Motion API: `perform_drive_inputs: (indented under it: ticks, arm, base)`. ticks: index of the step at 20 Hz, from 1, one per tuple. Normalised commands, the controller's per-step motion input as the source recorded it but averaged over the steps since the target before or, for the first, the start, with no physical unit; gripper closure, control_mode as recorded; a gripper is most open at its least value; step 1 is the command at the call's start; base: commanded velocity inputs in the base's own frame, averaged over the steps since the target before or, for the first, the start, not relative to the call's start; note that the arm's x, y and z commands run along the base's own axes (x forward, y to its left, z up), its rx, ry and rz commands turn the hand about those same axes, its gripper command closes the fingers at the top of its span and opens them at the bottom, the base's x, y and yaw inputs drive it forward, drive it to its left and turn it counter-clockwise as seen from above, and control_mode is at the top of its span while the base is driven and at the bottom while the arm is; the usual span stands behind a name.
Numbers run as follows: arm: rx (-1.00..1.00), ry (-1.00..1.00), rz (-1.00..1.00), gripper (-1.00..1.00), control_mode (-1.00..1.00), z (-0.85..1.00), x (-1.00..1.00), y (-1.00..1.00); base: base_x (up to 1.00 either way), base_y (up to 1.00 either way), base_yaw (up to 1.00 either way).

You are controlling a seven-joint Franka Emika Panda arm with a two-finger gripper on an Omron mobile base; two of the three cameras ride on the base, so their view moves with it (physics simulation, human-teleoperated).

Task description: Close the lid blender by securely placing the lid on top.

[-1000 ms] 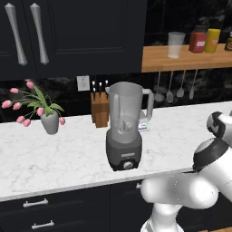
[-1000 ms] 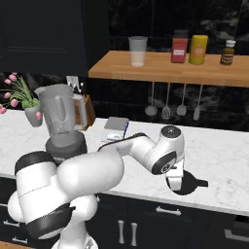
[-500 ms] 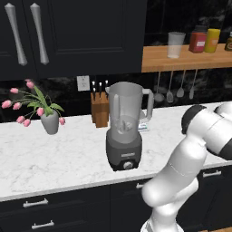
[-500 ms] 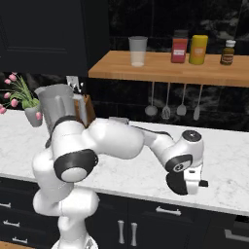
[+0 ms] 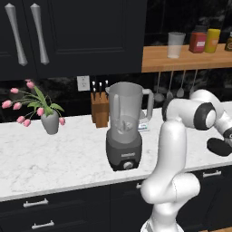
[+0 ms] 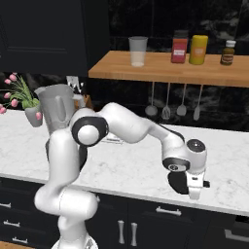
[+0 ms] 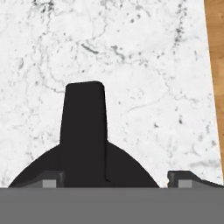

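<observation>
- The blender (image 5: pixel 125 131) was seen standing upright on the white marble desk (image 5: pixel 68 158), near its middle in the left base view, with its dark grey base and round front knob turned to the near edge.
- Its translucent jar was seen uncovered at the top, with the side handle on the right.
- The lid (image 6: pixel 182 183), a flat black disc, was found lying flat on the desk by the near edge, well to the right of the blender and well apart from it.
- In the hand view the lid (image 7: pixel 85 144) was shown from above, with a dark raised tab running across it.
- The arm was stretched out to the right, and the jaws (image 6: pixel 196 190) were held directly over the lid, pointing down.
- The finger tips (image 7: pixel 49 179) were seen set wide, one at each side of the lid's tab; whether the lid was touched could not be told.
- A vase of pink tulips (image 5: pixel 45 115) was placed far left on the desk, and a knife block (image 5: pixel 99 108) stood just behind the blender.
- A clear glass cup (image 5: pixel 176 44) and jars (image 5: pixel 206 41) were ranged on the wooden shelf (image 5: pixel 158 61) above, with utensils (image 5: pixel 170 90) hung beneath it.
</observation>
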Motion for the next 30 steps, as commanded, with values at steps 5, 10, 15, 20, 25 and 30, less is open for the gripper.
perform_drive_inputs:
  ticks: [5, 10, 15, 20, 25, 30]
  arm:
    - [0.17, 0.0, 0.07, -1.0, -1.0, 0.04, 0.06, -0.62]
    - [0.05, 0.08, 0.04, -1.0, -1.0, -0.15, 0.2, -0.09]
    - [0.0, 0.09, 0.0, -1.0, -1.0, -0.29, 0.05, 0.43]
    - [0.0, 0.14, -0.01, -1.0, -1.0, -0.22, 0.09, 0.74]
    - [0.0, 0.1, -0.04, -1.0, -1.0, -0.14, 0.2, 0.31]
    - [0.0, 0.0, -0.08, -1.0, -1.0, -0.22, 0.07, -0.02]
  base:
    - [0.0, 0.0, 0.0]
    - [0.0, 0.0, 0.0]
    - [0.0, 0.0, 0.0]
    - [0.0, 0.0, 0.0]
    - [0.0, 0.0, 0.0]
    - [0.0, 0.0, 0.0]
